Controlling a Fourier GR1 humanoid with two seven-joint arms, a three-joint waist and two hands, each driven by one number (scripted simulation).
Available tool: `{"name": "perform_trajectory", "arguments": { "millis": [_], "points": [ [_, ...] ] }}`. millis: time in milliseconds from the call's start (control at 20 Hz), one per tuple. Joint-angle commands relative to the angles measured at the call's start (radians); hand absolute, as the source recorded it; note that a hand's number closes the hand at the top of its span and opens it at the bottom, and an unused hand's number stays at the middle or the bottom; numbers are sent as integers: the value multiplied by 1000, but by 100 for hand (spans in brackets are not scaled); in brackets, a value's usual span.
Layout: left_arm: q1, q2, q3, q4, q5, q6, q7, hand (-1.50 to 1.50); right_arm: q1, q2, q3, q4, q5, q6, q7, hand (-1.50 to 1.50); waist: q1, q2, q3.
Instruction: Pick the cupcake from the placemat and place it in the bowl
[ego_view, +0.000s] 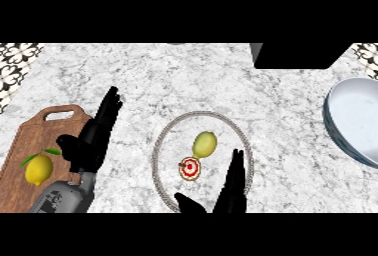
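The single view looked from the robot's head steeply down onto the counter (221, 80), facing forward and unmirrored. The left hand (85, 147) showed at lower left and the right hand (232, 185) at lower centre. It sat close. The frame cut the board (15, 195) at left and the bowl (362, 120) at right, and the placemat (156, 155) lay near centre.

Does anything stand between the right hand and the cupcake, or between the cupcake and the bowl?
Nothing visible does. The right hand is open beside the cupcake; the yellow-green fruit sits just beyond the cupcake, off the line to the bowl.
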Motion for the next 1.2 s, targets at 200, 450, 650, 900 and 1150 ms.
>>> {"name": "perform_trajectory", "arguments": {
  "millis": [200, 450, 650, 900, 1150],
  "points": [
    [55, -1, 0, -29, -15, -31, -28, 0, -83, 8, 7, 109, -62, -15, 200, -150, 6, 1, 0],
    [-12, 9, 68, 43, 16, -85, -17, 0, -196, 8, 119, 216, -162, -22, 166, 150, 8, 3, 0],
    [-25, -25, 61, 61, -13, -69, -30, 0, -257, 8, 161, 261, -198, 43, 167, 150, 6, 3, 0],
    [-32, -65, 39, 42, -50, -31, 6, 0, -335, 7, 204, 258, -244, -41, 201, 150, 13, 1, 1],
    [-2, -40, 73, -8, -45, -86, 30, 0, -349, 7, 188, 234, -276, -34, 71, 150, 2, 0, 0]
  ]
}}
